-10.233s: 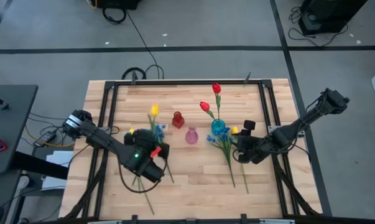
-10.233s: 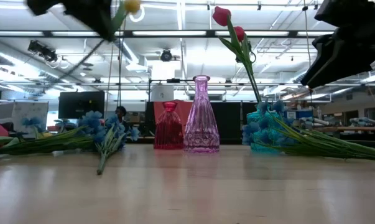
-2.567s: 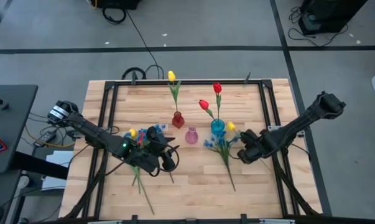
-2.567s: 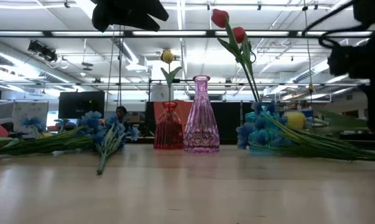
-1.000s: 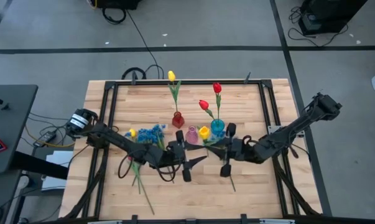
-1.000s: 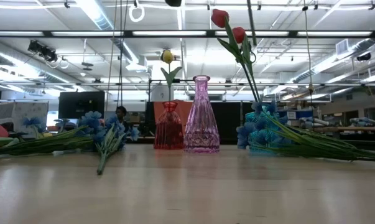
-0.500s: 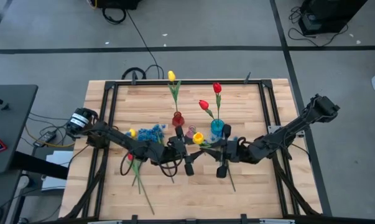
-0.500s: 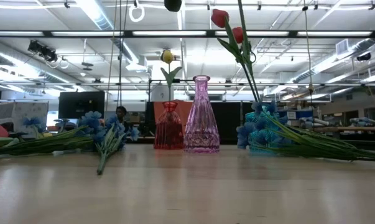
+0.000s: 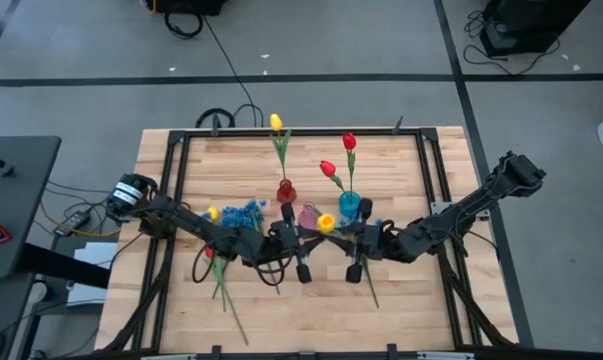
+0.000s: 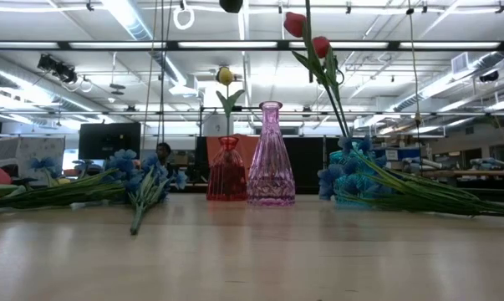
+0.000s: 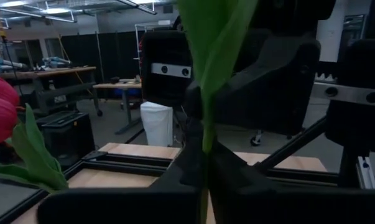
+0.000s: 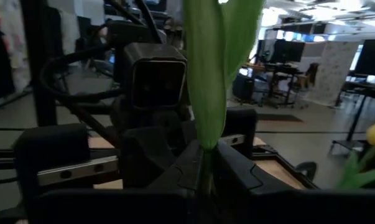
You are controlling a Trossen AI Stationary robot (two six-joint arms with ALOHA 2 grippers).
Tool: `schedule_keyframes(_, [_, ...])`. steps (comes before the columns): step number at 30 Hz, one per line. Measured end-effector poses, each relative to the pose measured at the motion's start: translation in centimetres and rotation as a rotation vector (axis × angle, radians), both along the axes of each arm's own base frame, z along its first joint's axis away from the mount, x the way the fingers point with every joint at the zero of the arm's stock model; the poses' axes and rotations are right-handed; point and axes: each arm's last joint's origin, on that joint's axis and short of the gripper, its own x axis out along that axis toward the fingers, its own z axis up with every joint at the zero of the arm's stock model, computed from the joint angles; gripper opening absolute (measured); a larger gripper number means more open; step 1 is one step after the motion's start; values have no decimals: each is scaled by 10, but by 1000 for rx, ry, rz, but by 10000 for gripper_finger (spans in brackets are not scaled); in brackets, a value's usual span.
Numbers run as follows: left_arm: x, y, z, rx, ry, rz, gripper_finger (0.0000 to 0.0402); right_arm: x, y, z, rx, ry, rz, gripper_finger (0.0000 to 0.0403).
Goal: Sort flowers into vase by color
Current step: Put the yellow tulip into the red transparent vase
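Observation:
A yellow tulip (image 9: 325,222) stands upright in the air above the table's middle, just near of the pink vase (image 9: 308,215). My left gripper (image 9: 316,240) and right gripper (image 9: 334,238) face each other, both shut on its green stem (image 11: 206,118). The stem's lower end (image 10: 308,38) hangs high above the table. The red vase (image 9: 286,190) holds a yellow tulip (image 9: 275,122). The blue vase (image 9: 350,205) holds two red tulips (image 9: 348,141). My left gripper pinches the tulip's stem (image 11: 204,163) between its two fingers. They come level from the table's left and lie across the upright stem. The flower is lifted clear, head up. My right gripper pinches the same stem (image 12: 204,163) between its two fingers, level from the table's right and across it.
Blue blossoms (image 9: 243,213), a yellow tulip (image 9: 212,214) and green stems lie on the table at the left. More blue blossoms (image 10: 343,180) and stems lie beside the blue vase. A black frame (image 9: 181,140) runs around the wooden table.
My left gripper, open on either side of the stem a moment ago, has shut on it. The stem's lower end has swung from slanting to nearly upright.

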Motion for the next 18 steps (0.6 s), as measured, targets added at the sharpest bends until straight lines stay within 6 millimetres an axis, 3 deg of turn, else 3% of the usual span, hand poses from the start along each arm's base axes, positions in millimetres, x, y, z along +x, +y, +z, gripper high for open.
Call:
schedule_keyframes(7, [0,1,0,-8,2,45,24,0,0,-1,-29,17,-12,63])
schedule_keyframes(14, [-1,2,2,-20,-12,62,15,-2,1,-4,-47,54,-17,183])
schedule_keyframes(18, [-13,3,14,-45,19,107,16,-22,2,11,-53,53,-79,244])
